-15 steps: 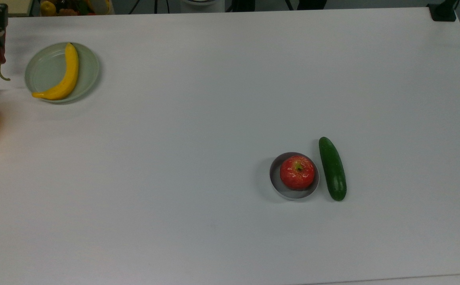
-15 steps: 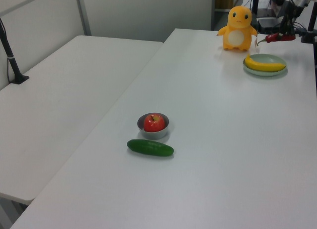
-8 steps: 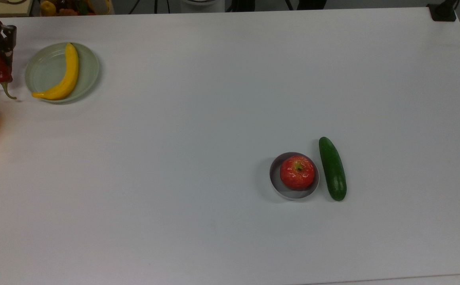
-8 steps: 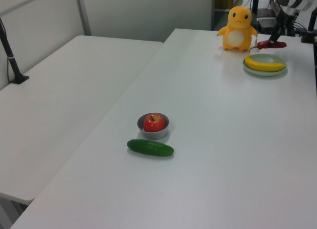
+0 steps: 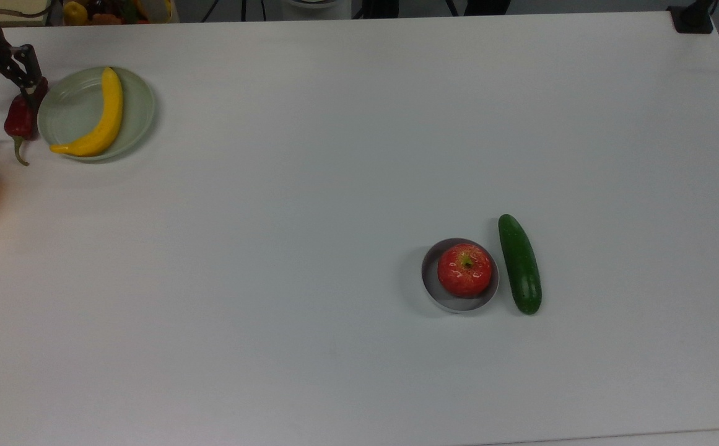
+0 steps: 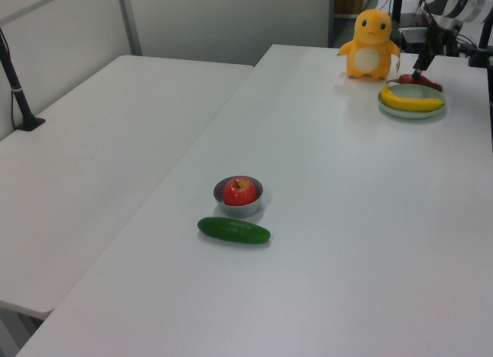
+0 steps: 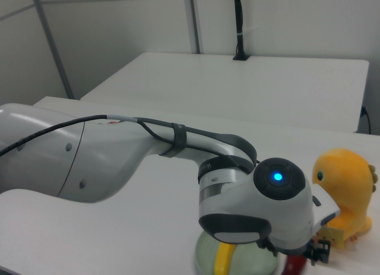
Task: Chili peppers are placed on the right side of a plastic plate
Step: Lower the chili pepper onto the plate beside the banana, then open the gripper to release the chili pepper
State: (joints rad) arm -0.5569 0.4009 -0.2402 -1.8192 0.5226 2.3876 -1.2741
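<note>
The dark red chili pepper [image 5: 20, 119] lies on the table against the rim of the pale green plastic plate [image 5: 68, 111], on the top view's left of it, green stem pointing toward the table's near edge. My gripper [image 5: 5, 82] stands open just above the pepper's thick end, one finger on each side and nothing held. In the left view the chili pepper [image 6: 420, 80] rests behind the plate [image 6: 400, 109] with the gripper [image 6: 423, 65] over it. The right view shows the pepper's red tip [image 7: 294, 266] beside the plate [image 7: 249, 260], under the arm's wrist.
A yellow banana [image 5: 102, 114] lies in the plate. An orange plush toy [image 6: 371, 45] sits close by, on the top view's left edge. Far off stand a grey bowl [image 5: 432, 290] holding a red apple [image 5: 464, 269] and a green cucumber [image 5: 520, 264].
The gripper came down and toward the plate with the pepper, then opened. The pepper now lies on the table against the plate's rim instead of hanging in the fingers.
</note>
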